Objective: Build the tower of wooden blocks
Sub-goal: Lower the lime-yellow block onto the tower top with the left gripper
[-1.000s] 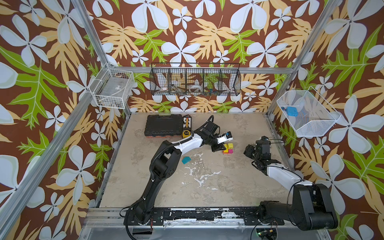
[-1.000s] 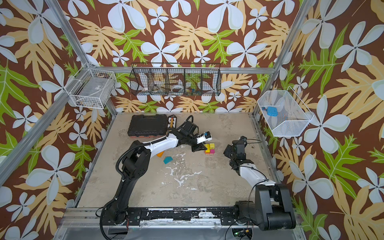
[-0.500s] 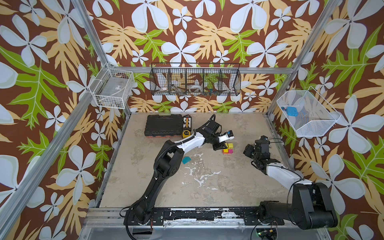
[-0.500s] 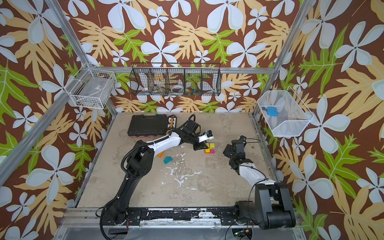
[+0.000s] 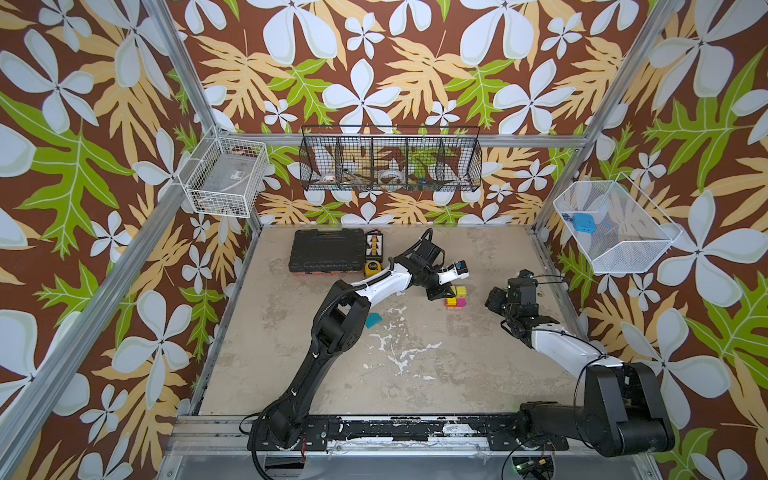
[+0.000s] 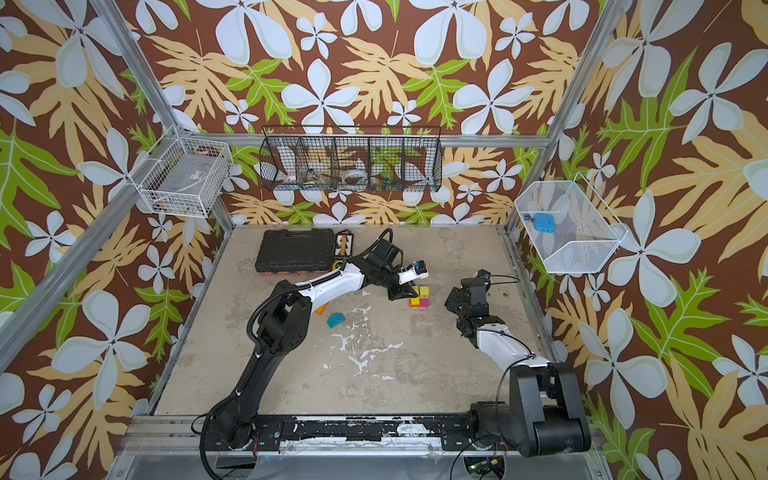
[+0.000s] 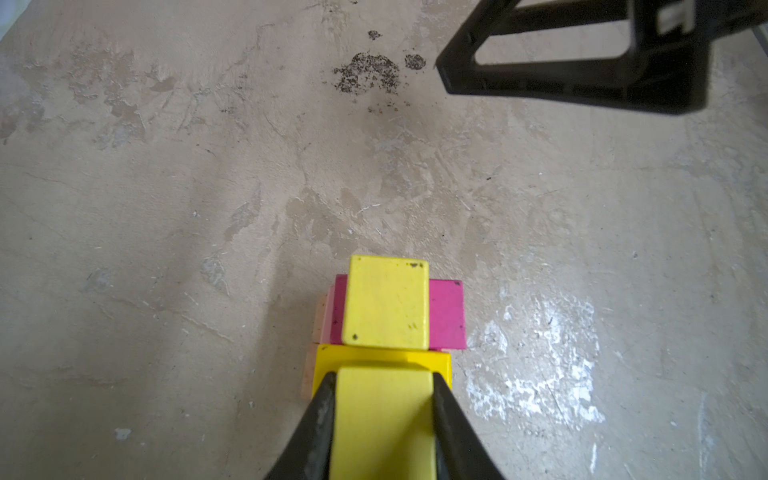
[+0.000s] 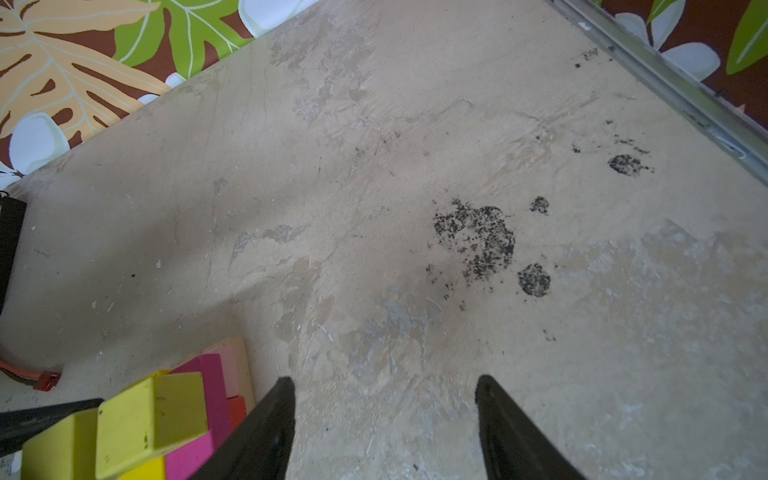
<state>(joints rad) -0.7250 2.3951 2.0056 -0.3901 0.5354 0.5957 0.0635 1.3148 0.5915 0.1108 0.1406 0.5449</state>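
The tower stands mid-table: tan base, pink and magenta bricks, a yellow brick, and a yellow cube on top. My left gripper is shut on a second yellow cube, held over the yellow brick beside the first cube. Whether it rests on the brick I cannot tell. A teal wedge lies loose to the left, with an orange brick half hidden under the left arm. My right gripper is open and empty, just right of the tower.
A black tool case and a yellow tape measure sit at the back left of the table. Wire baskets hang on the left, back and right walls. An aluminium rail edges the table on the right.
The left arm's elbow has shifted a little back and to the right, while its gripper stays at the tower with the yellow cube. The right arm has not moved.
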